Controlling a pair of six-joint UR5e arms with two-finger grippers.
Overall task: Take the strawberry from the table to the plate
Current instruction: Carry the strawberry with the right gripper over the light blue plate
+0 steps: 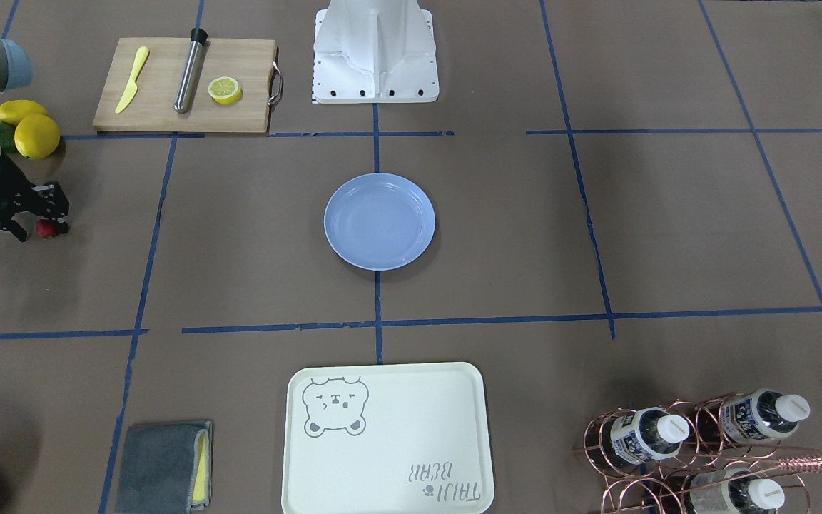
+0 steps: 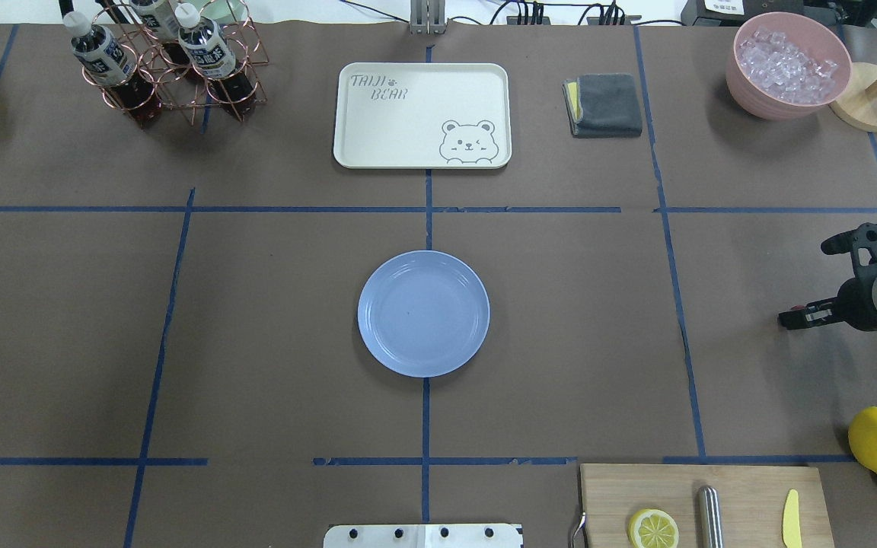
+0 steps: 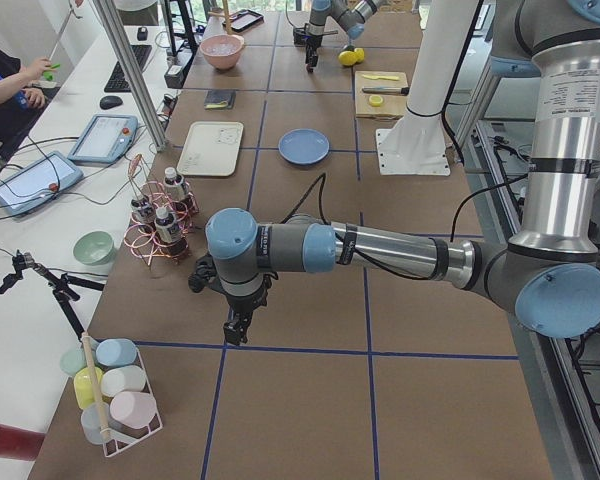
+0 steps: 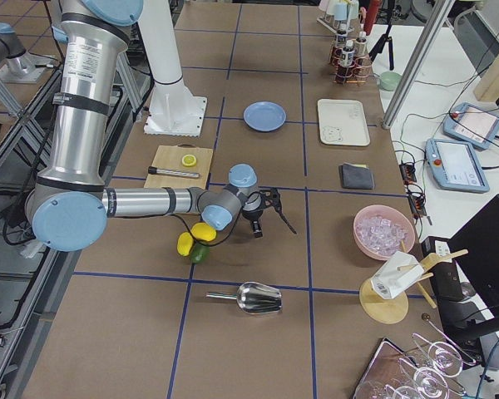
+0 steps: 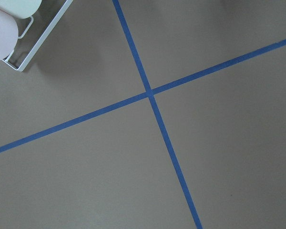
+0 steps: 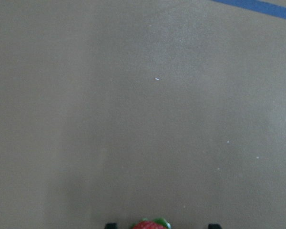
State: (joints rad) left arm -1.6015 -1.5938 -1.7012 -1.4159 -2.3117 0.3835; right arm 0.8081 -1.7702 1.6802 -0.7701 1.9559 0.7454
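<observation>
Pick stage; nothing delivered yet.

- The strawberry (image 1: 45, 228) is found far out on the robot's right side of the desk (image 1: 525, 235), near the lemons (image 1: 36, 135) and well apart from the plate (image 1: 379, 221).
- The right fingers (image 1: 58, 211) are held low around the berry. In the right wrist view it is seen between the two tips (image 6: 110, 225), with bare desk showing on either side. The fingers are therefore judged to be parted and not clamped on anything. Whether a pad touches the berry cannot be told.
- The plate is seen empty at the middle of the desk.
- The left fingers (image 3: 238, 328) are shown only in the left side view, above bare desk at the opposite end. How far they are parted cannot be told.

Judged done: the approach, with the berry bracketed.
Judged left: the closing, the lift, the carry across to the plate and the release.
</observation>
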